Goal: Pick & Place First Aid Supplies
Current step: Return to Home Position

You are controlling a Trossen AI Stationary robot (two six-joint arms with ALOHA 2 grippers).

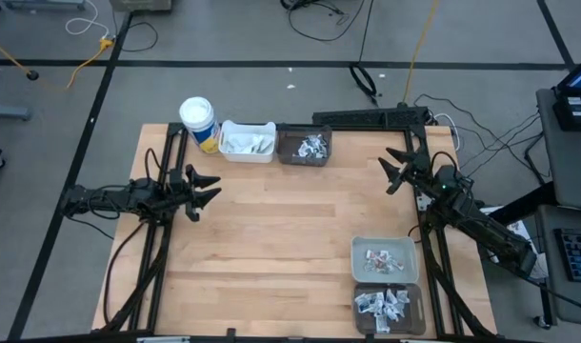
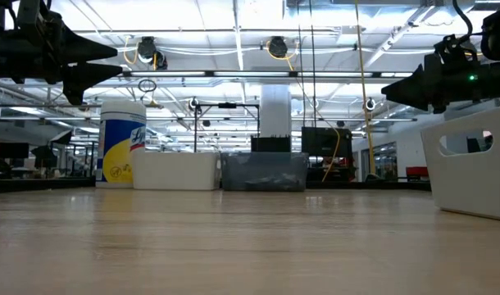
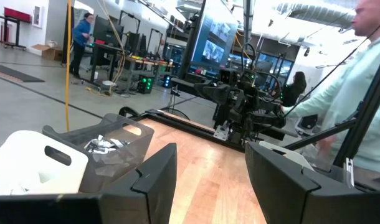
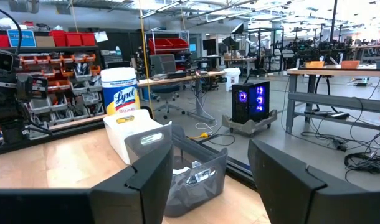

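**Spotter:** Your left gripper [image 1: 212,188] hangs over its own edge of the table [image 1: 271,238], fingers apart and holding nothing. Your right gripper [image 1: 387,174] faces it from the opposite edge, jaws likewise spread and empty.

**Operator:** Where are the packets [image 1: 384,305] from there?

**Spotter:** None that you can see lies loose between your two sets of fingertips. Every one in view sits in a bin. The white bin [image 1: 248,156] and the top dark bin [image 1: 305,161] beside it lie ahead of both grippers, off to one side. Your left fingers are nearer the white one and your right fingers nearer the dark one. The grey bin [image 1: 386,241] and the bottom dark bin [image 1: 419,307] lie behind your right fingertips, alongside that arm, well apart from the left.

**Operator:** Which way do their long axes run?

**Spotter:** I can't tell you, because they're heaped at all angles. As I judge it, nothing calls for a reach. You only need to draw both arms back, away from the bins.
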